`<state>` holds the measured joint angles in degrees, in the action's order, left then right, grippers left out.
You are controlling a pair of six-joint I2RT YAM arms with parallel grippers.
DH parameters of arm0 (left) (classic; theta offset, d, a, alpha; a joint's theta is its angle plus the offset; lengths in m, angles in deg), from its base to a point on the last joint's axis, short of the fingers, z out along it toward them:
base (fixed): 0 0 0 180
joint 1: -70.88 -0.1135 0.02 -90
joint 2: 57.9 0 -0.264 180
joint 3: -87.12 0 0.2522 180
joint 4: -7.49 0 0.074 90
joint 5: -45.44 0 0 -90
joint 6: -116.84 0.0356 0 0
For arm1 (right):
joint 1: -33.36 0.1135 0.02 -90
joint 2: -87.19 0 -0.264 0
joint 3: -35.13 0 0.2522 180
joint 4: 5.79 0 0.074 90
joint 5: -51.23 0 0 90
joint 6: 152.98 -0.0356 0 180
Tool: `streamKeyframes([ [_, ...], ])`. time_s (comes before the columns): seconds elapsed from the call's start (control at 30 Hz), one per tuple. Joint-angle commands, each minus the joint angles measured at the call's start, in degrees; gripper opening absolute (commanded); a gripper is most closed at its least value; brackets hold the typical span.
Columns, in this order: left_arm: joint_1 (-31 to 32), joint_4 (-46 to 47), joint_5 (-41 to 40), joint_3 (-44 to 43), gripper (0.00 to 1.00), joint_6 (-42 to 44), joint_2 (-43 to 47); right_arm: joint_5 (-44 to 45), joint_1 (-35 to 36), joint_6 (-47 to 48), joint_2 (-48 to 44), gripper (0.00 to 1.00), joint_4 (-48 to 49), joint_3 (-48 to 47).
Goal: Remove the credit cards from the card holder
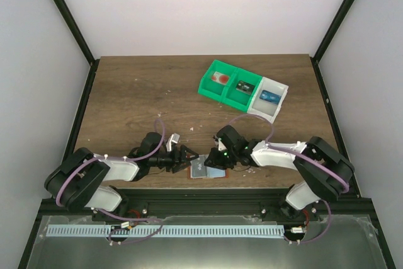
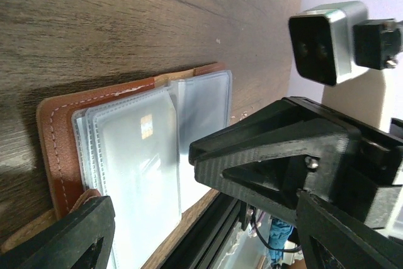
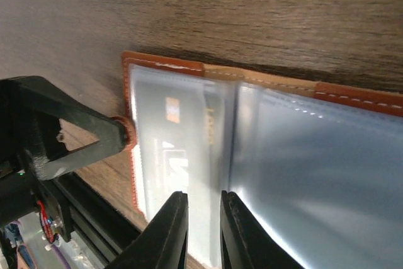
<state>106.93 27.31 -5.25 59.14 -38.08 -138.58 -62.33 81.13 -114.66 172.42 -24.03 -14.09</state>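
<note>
- Right gripper (image 3: 203, 198) sits over the clear sleeves of the open card holder (image 3: 302, 155), fingers nearly together; whether it grips anything is unclear.
- Left gripper (image 2: 145, 181) has jaws wide apart, one finger touching its leather edge.

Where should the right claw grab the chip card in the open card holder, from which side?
Likely the chip card by its right edge, coming low from that side. It lies flat in a clear sleeve of the card holder, so only its thin edge can be pinched.
</note>
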Motion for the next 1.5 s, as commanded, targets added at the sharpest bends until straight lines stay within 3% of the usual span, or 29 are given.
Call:
streamKeyframes([
  [0.0, 0.2, 1.7, 0.2, 0.3, 0.80, 0.5, -0.4, 0.0, 0.4, 1.0, 2.5, 0.15, 0.3, -1.1],
  [0.13, 0.2, 2.4, 0.4, 0.5, 0.80, 0.0, -0.9, -0.3, 0.4, 1.9, 5.2, 0.11, -0.3, -1.3],
  [0.23, 0.2, 4.5, 1.5, 0.9, 0.80, -1.2, -0.9, 0.5, 0.4, 1.4, 5.3, 0.01, -0.2, 0.2],
  [0.63, 0.2, 2.3, 0.2, 0.4, 0.80, -0.1, -0.9, 0.8, 0.4, 2.5, 7.7, 0.01, 0.6, 0.8],
  [1.17, 0.3, -7.8, -4.0, -1.6, 0.81, 5.4, 2.4, 1.5, 0.4, 1.8, 7.2, 0.00, 1.0, 1.4],
  [1.47, 0.3, -2.2, -2.0, -0.1, 0.81, 3.0, 0.1, 1.6, 0.4, 1.5, 6.9, 0.01, 1.3, 1.7],
])
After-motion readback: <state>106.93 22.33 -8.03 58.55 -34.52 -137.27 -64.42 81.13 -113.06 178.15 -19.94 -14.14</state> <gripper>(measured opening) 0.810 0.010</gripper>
